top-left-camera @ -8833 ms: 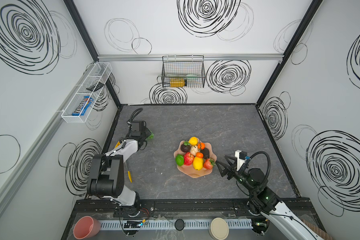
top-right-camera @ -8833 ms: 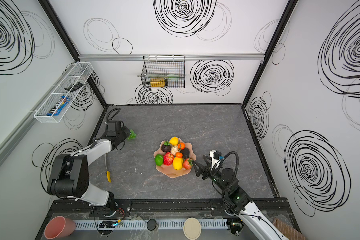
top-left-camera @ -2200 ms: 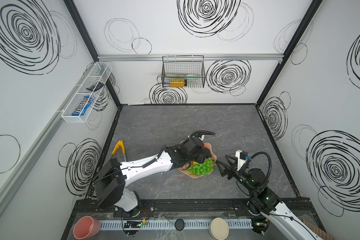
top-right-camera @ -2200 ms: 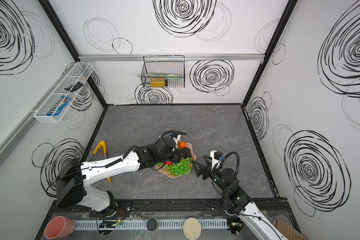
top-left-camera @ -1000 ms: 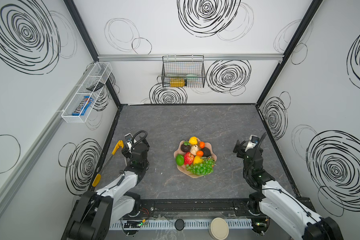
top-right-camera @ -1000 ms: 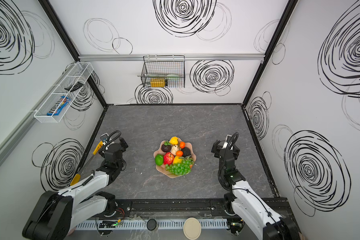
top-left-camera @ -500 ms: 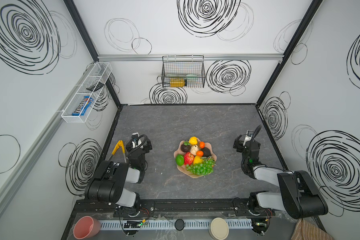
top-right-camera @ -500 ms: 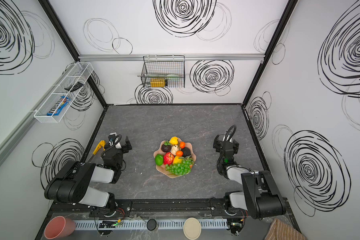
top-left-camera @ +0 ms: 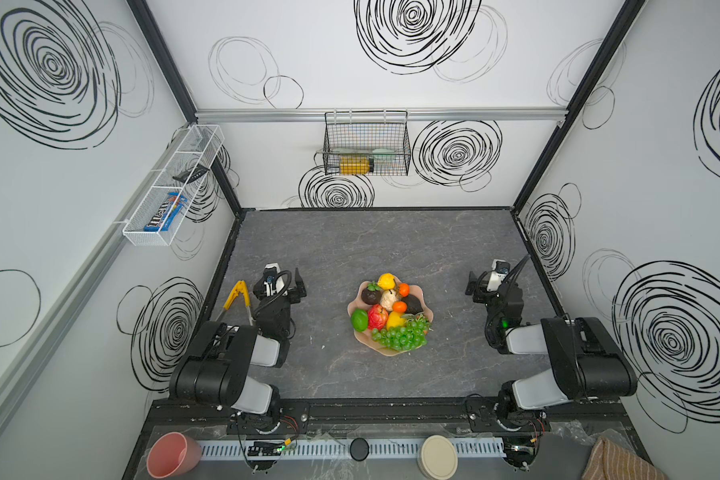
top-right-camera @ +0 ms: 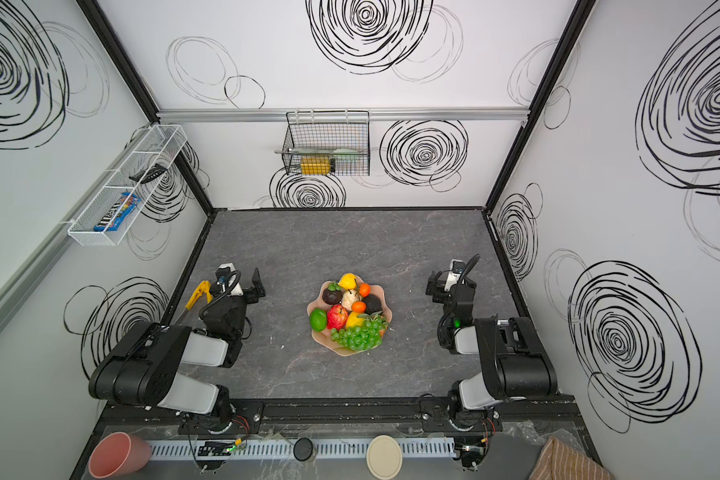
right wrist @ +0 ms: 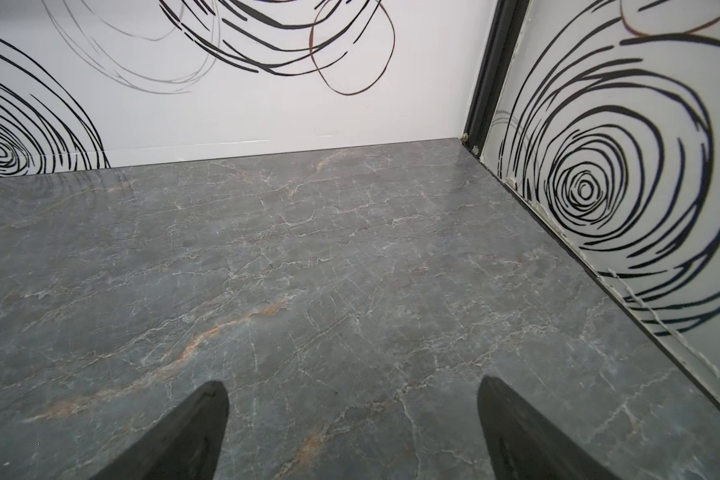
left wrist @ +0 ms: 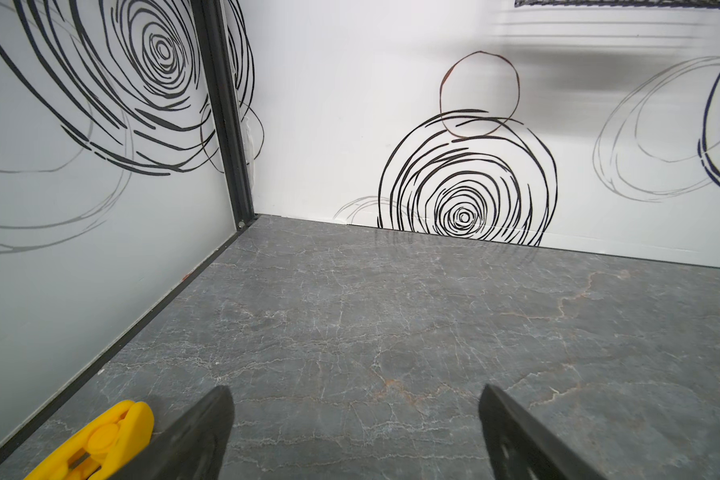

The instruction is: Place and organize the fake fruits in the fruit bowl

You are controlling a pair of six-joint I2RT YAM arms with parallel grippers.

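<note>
The fruit bowl [top-left-camera: 387,352] [top-right-camera: 341,353], peach-pink with a wavy rim, stands mid-table in both top views. In it lie the fake fruits: lemon [top-left-camera: 386,281], mangosteen [top-left-camera: 371,295], two oranges, pear [top-left-camera: 387,299], avocado [top-left-camera: 413,304], red apple [top-left-camera: 377,316], lime [top-left-camera: 359,320] and a green grape bunch [top-left-camera: 400,336] at the near rim. My left gripper [top-left-camera: 281,286] [left wrist: 354,390] is open and empty, far left of the bowl. My right gripper [top-left-camera: 489,282] [right wrist: 350,382] is open and empty, far right of it. Both wrist views show only bare table between the fingers.
Yellow-handled tongs [top-left-camera: 237,293] [left wrist: 96,440] lie beside the left gripper along the left wall. A wire basket [top-left-camera: 366,145] hangs on the back wall, a white shelf [top-left-camera: 171,187] on the left wall. A pink cup [top-left-camera: 171,455] and beige disc [top-left-camera: 437,457] sit below the front rail.
The left gripper set the grape bunch in the bowl and let go. Both arms then pulled away and folded back at the table's sides; over the last half second the left hardly moved, while the right still shifted its elbow.
</note>
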